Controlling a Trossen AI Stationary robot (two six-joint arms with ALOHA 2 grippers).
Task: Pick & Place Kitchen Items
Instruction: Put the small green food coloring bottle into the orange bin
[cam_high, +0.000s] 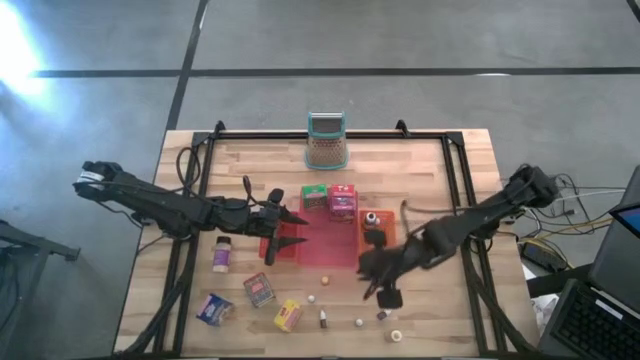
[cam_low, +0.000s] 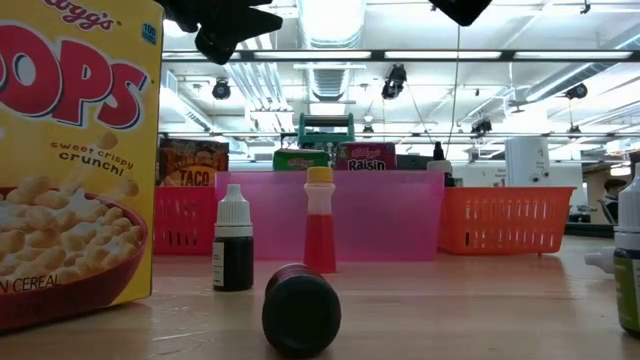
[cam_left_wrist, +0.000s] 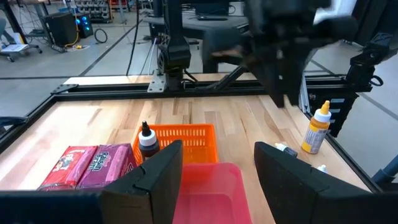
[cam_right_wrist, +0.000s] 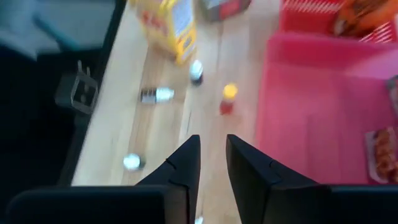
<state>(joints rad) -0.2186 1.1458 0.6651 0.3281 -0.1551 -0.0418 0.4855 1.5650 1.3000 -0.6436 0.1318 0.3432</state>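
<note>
I judge the kitchen items light and stiff: small cardboard boxes (cam_high: 215, 309) best pinched across their flat faces, tiny capped bottles (cam_low: 320, 218) (round, likely to roll) best taken at the body below the cap. From my left claw (cam_left_wrist: 217, 171), spread and empty over the pink tray's (cam_left_wrist: 208, 186) near edge, two boxes (cam_left_wrist: 93, 165) sit off to one side and an orange basket (cam_left_wrist: 180, 140) just ahead. My right claw (cam_right_wrist: 212, 163), fingers narrowly parted and holding nothing, points down at the bench (cam_right_wrist: 161, 124); a red bottle (cam_right_wrist: 228, 99) stands just ahead, beside the tray.
</note>
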